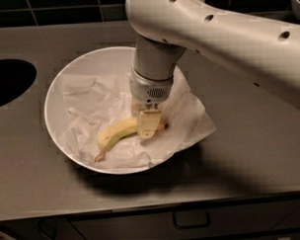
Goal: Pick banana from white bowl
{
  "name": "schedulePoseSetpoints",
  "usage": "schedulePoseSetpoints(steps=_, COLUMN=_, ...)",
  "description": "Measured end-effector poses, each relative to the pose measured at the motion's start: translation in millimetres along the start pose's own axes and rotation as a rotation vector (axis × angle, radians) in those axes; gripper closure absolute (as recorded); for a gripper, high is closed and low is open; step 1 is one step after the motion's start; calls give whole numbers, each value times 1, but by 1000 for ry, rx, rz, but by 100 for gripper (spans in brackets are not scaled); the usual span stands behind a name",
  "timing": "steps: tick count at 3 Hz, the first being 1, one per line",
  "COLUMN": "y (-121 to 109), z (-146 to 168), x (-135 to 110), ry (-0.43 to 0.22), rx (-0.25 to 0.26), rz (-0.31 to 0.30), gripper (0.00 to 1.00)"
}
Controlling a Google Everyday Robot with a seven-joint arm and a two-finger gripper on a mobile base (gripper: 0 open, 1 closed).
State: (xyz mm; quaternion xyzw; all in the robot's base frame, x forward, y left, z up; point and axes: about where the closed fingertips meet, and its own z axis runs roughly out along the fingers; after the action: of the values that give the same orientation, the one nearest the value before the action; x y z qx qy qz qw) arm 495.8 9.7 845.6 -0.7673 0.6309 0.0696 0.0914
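Note:
The banana (118, 133) is small, curved and yellow. It lies on crumpled white paper (90, 102) inside the white bowl (53, 93), with one end at the lower left. My gripper (144, 118) comes straight down from the white arm (211, 31) onto the banana's right end. One finger (149, 126) stands in front of the banana and the other behind it, but the jaws are not yet closed on the fruit. The banana's right end just shows past the front finger. The banana rests on the paper.
The bowl sits on a dark grey counter (250, 153). A dark round opening (8, 82) is cut into the counter at the left. The counter's front edge and a drawer handle (191, 220) are below. The paper hangs over the bowl's right rim (202, 125).

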Motion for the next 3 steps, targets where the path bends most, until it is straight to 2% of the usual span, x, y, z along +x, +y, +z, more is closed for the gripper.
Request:
schedulePoseSetpoints(steps=1, y=-1, z=2, x=1, ry=-2, rx=-3, rz=2, gripper=63)
schedulePoseSetpoints(steps=2, y=-1, z=2, x=1, ry=-2, rx=-3, rz=2, gripper=86)
schedulePoseSetpoints(steps=3, y=-1, z=2, x=1, ry=-2, rx=-3, rz=2, gripper=100)
